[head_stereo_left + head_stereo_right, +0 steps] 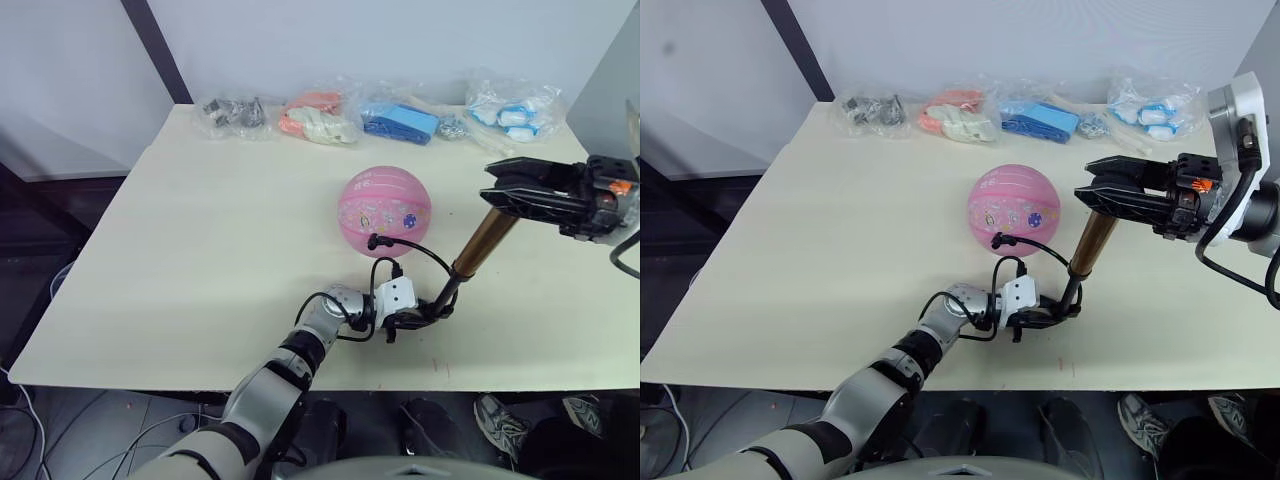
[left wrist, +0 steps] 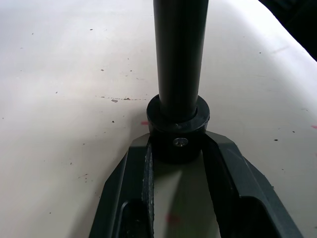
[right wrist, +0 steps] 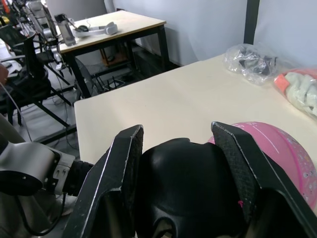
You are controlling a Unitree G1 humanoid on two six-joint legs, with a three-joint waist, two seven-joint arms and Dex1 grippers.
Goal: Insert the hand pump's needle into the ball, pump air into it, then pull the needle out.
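The pink ball (image 1: pixel 385 210) rests on the cream table (image 1: pixel 200 250), right of centre. The hand pump (image 1: pixel 487 240) stands tilted in front of it, its gold barrel leaning to the right. My left gripper (image 1: pixel 420 314) is shut on the pump's black bottom end (image 2: pixel 178 134) just above the table. My right gripper (image 1: pixel 497 192) is shut on the black T-handle (image 3: pixel 183 183) at the top. The thin black hose (image 1: pixel 415 255) loops from the pump's base to the ball's front, where its black fitting (image 1: pixel 372 240) touches the rubber. The needle itself is hidden there.
Several clear bags lie along the table's far edge: grey parts (image 1: pixel 232 112), orange-white items (image 1: pixel 318 115), blue items (image 1: pixel 400 122), and white-blue items (image 1: pixel 515 108). A second desk (image 3: pixel 119 25) and chairs stand beyond the table's left side.
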